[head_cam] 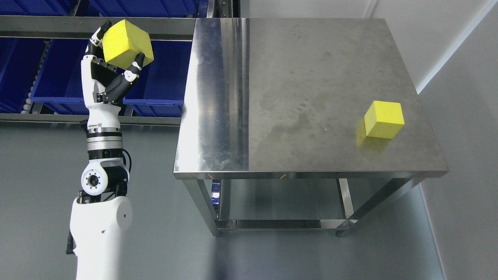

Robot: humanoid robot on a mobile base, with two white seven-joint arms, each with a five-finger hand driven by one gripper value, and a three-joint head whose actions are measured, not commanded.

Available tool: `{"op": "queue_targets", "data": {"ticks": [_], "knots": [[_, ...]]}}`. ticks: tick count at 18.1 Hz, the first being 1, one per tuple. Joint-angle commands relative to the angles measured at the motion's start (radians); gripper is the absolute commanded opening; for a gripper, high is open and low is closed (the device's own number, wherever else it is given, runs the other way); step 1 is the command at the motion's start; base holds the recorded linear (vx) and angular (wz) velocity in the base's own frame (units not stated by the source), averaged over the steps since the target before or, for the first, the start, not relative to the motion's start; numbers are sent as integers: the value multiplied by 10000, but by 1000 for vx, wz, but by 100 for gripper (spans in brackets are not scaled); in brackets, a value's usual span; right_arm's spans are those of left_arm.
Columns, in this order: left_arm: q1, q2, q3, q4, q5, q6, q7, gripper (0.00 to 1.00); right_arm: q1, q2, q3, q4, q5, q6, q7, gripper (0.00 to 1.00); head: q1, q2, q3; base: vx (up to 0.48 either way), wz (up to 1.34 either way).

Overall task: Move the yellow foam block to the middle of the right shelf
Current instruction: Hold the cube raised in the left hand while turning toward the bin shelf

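Yellow foam block (126,42) gripped between left hand (105,76) fingers (137,65), before blue bins (58,83).

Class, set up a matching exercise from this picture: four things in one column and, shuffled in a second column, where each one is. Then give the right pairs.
Things
1. held foam block
2. second foam block
3. blue bins
4. left hand

Places
A. on the steel table, near its right edge
B. on the rack behind the arm
C. raised left of the table, fingers closed round a block
D. up in the hand's fingers

Pairs: 1-D, 2-A, 3-B, 4-C
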Motion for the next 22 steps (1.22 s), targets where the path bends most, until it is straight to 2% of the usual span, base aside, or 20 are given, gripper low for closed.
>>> {"op": "queue_targets", "data": {"ticks": [1, 22], "knots": [[94, 119, 119, -404, 18, -1, -58, 40, -15, -175, 0, -175, 0, 3, 2, 100, 0, 0, 0, 0, 0], [125, 119, 58, -374, 34, 76, -58, 40, -15, -175, 0, -175, 0, 3, 2, 100, 0, 0, 0, -4, -19]]}}
